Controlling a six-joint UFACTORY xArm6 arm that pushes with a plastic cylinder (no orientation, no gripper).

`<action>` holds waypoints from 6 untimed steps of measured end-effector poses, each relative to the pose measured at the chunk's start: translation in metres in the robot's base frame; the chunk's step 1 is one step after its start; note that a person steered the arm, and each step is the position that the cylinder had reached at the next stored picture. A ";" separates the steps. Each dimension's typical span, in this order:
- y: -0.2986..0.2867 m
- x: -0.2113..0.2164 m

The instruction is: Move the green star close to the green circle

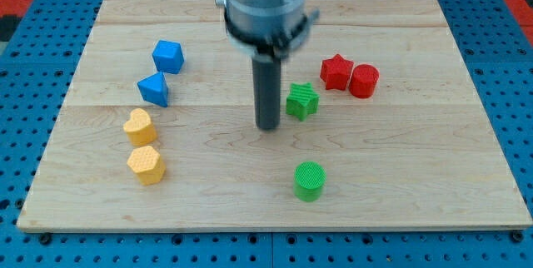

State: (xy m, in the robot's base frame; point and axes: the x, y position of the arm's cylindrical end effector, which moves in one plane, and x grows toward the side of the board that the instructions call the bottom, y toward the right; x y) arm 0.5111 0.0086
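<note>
Resting on the wooden board [416,201], my tip [267,126] sits just to the view's left of the green star [302,101], very near it, though whether they touch I cannot tell; no jaws on this rig, just a straight dark rod [267,89] hanging from the grey arm housing [266,6] at the view's top centre, so nothing is being gripped or held. Green star lies a bit right of board centre, upright on its flat face. Green circle [309,181] is below it toward the view's bottom, apart from the star, with bare wood between them, nearly straight down and slightly right. Tip is up and left of the green circle, well apart from it. Red star [336,72] and red circle [363,81] sit up-right of the green star, the two reds touching or just beside each other, near the green star but not touching it. On the view's left: blue cube-like block [167,56] above a blue triangle-like block [154,90], close together; below them a yellow heart-shaped block [138,126] and a yellow hexagon-like block [146,165], nearly touching. All left-side blocks are well apart from the tip. Board lies on a blue pegboard surface [33,76]
</note>
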 end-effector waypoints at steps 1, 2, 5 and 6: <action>-0.050 0.000; -0.052 -0.047; 0.037 -0.083; 0.039 -0.011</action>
